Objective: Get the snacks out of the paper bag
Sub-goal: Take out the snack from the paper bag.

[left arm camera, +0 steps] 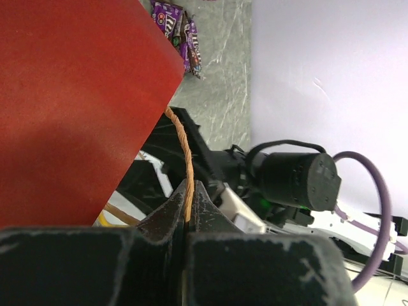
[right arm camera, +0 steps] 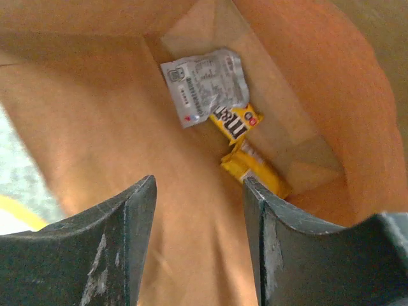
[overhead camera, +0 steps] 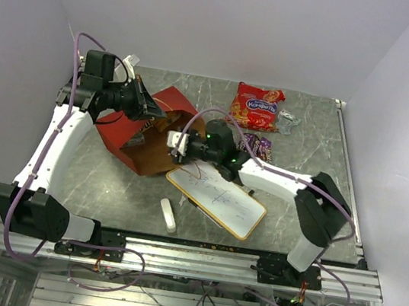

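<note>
The red paper bag (overhead camera: 126, 135) lies tipped on the table with its brown inside facing right. My left gripper (left arm camera: 189, 186) is shut on its twine handle (left arm camera: 183, 150) and holds the mouth up. My right gripper (right arm camera: 199, 182) is open inside the bag, above the brown floor (right arm camera: 115, 127). Ahead of it lie a silvery wrapper (right arm camera: 204, 83) and two yellow candy packs (right arm camera: 252, 159). On the table outside lie a red-orange crinkly bag (overhead camera: 258, 105), purple candy packs (overhead camera: 258, 146) and another silvery wrapper (overhead camera: 289, 122).
A white whiteboard (overhead camera: 217, 199) with a yellow rim lies in front of the bag, under my right arm. A small white eraser stick (overhead camera: 168, 214) lies near the table's front edge. Walls close the table at the back and sides.
</note>
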Action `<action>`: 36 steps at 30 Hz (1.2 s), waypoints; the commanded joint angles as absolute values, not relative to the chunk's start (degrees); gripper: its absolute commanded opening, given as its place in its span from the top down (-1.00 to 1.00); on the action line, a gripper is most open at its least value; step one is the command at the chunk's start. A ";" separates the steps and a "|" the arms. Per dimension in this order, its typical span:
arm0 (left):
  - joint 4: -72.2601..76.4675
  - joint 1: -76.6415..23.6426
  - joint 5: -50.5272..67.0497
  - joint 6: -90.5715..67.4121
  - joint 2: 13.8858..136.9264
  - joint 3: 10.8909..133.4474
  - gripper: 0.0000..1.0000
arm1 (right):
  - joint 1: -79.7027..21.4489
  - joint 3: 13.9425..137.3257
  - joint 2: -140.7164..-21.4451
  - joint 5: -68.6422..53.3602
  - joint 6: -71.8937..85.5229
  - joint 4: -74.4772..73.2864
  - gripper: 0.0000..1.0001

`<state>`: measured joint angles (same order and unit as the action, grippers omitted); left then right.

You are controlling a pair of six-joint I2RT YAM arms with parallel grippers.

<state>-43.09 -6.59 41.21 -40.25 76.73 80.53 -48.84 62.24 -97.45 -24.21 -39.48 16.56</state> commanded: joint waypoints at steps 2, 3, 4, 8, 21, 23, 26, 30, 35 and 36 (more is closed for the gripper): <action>-42.42 -7.12 40.86 -37.26 75.37 81.91 0.86 | -49.67 69.45 -107.23 -28.97 -55.32 24.54 -0.02; -41.94 -7.11 40.62 -37.46 75.41 81.76 0.86 | -49.80 70.59 -109.11 -29.26 -56.39 25.08 0.00; -41.54 -7.12 40.50 -37.70 75.48 81.74 0.86 | -49.96 71.80 -111.05 -28.88 -57.04 25.97 0.01; -40.26 -7.12 40.11 -38.48 76.55 82.60 0.86 | -50.27 76.22 -118.60 -28.04 -59.41 28.62 0.00; -44.44 -7.12 40.10 -38.67 77.04 84.57 0.86 | -49.94 89.40 -132.21 -16.41 -67.91 22.91 -0.17; -45.08 -7.12 39.99 -39.62 76.62 85.07 0.86 | -49.94 92.62 -134.89 -12.98 -68.85 20.08 -0.18; -45.40 -7.12 39.63 -39.89 76.05 85.17 0.86 | -49.73 94.42 -136.69 -11.69 -68.14 20.19 -0.23; -44.75 -7.12 40.33 -40.98 76.20 84.61 0.86 | -49.77 97.18 -140.01 -7.13 -65.36 22.28 -0.29; -42.57 -7.12 41.22 -43.49 76.16 84.28 0.86 | -49.75 99.77 -143.63 -0.54 -59.92 26.37 -0.39; -42.39 -7.12 41.22 -43.70 76.12 84.29 0.86 | -49.75 100.67 -144.25 0.37 -58.39 26.52 -0.40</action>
